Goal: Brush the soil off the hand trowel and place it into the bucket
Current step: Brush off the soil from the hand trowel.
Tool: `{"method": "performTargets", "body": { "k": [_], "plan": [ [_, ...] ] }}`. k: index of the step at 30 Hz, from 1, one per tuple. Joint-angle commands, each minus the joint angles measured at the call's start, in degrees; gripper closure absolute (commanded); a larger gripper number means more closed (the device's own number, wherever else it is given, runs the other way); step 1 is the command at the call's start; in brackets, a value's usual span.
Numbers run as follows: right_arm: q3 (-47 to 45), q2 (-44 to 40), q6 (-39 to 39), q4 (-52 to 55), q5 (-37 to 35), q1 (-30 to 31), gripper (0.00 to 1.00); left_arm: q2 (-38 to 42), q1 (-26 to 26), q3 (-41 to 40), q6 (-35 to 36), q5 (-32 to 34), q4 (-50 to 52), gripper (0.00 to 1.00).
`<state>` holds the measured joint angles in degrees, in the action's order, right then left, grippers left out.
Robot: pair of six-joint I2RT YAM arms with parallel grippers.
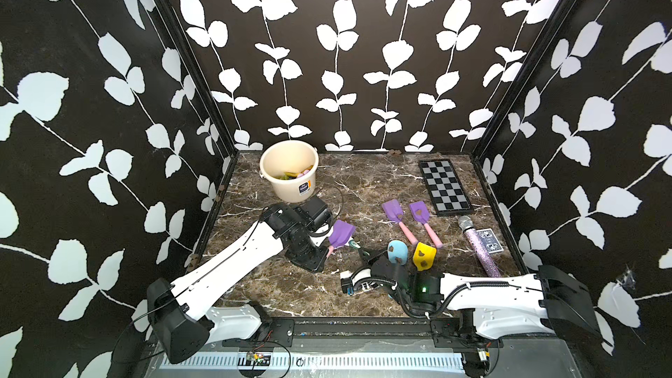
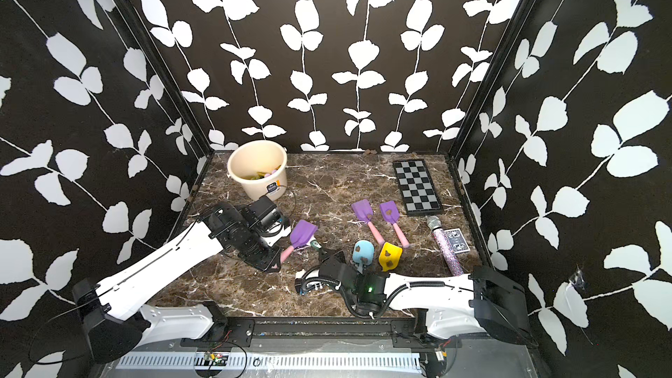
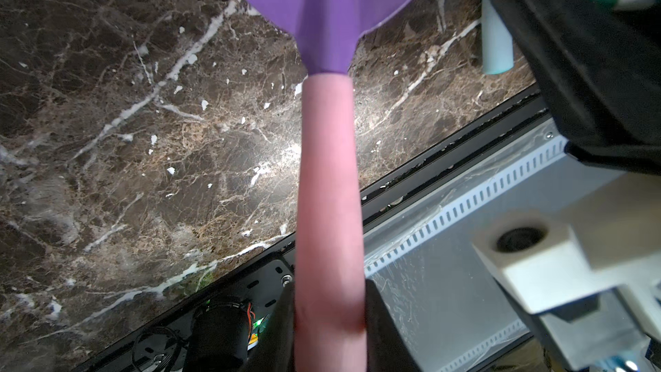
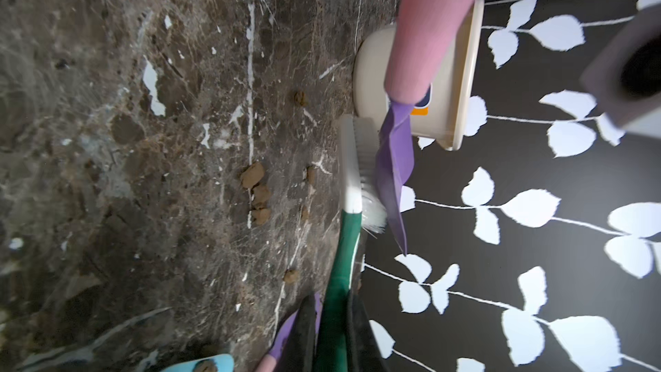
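Note:
My left gripper (image 3: 329, 316) is shut on the pink handle (image 3: 331, 191) of a hand trowel with a purple blade (image 1: 342, 233), held well above the table in both top views. My right gripper (image 4: 332, 320) is shut on the green handle of a brush (image 4: 352, 173). The brush's white bristles lie against the trowel blade (image 4: 393, 166). Brown soil clumps (image 4: 254, 175) lie on the marble below. The cream bucket (image 1: 287, 190) stands at the back left, with coloured tools inside it.
Two more purple trowels (image 1: 392, 210) (image 1: 419, 211), a blue one (image 1: 397, 250) and a yellow one (image 1: 423, 254), all carrying soil, lie right of centre. A checkerboard (image 1: 444, 187), a glitter microphone (image 1: 476, 245) and a card deck (image 1: 489, 239) sit at the right.

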<state>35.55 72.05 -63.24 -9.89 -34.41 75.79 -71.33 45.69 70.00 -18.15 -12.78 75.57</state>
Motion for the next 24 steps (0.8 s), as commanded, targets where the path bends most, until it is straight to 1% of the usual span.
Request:
{"method": "performTargets", "body": {
  "k": [1, 5, 8, 11, 14, 17, 19, 24],
  "plan": [
    [-0.72, 0.84, -7.45, -10.95, -5.24, 1.00, 1.00, 0.00, -0.47, -1.13, 1.13, -1.02, 2.15, 1.00],
    [-2.09, 3.20, -10.88, -20.55, -10.79, 0.15, 1.00, 0.05, -1.02, -1.09, 1.86, -0.68, 3.81, 1.00],
    [-3.88, 3.45, -10.95, -23.85, -13.73, -1.86, 1.00, 0.97, -2.27, -0.96, 2.07, -1.24, 4.32, 1.00],
    [-5.86, 2.19, -6.61, -20.83, -14.34, -3.98, 1.00, 2.48, -4.37, -0.68, 2.23, -2.39, 4.16, 1.00],
    [-7.11, 2.43, -1.95, -17.91, -14.46, -4.18, 1.00, 3.54, -7.50, 0.82, 2.75, -4.78, 3.91, 1.00],
    [-6.87, 4.28, -0.99, -16.70, -14.51, -2.55, 1.00, 3.60, -9.11, 2.73, 3.27, -7.16, 3.53, 1.00],
    [-5.87, 5.95, -2.42, -17.05, -13.97, -0.70, 1.00, 2.83, -9.57, 3.50, 3.72, -7.57, 3.75, 1.00],
    [-2.11, 9.06, -10.33, -20.92, -11.36, 3.57, 1.00, 1.20, -9.69, 1.95, 4.34, -6.26, 2.99, 1.00]
  ]
}}
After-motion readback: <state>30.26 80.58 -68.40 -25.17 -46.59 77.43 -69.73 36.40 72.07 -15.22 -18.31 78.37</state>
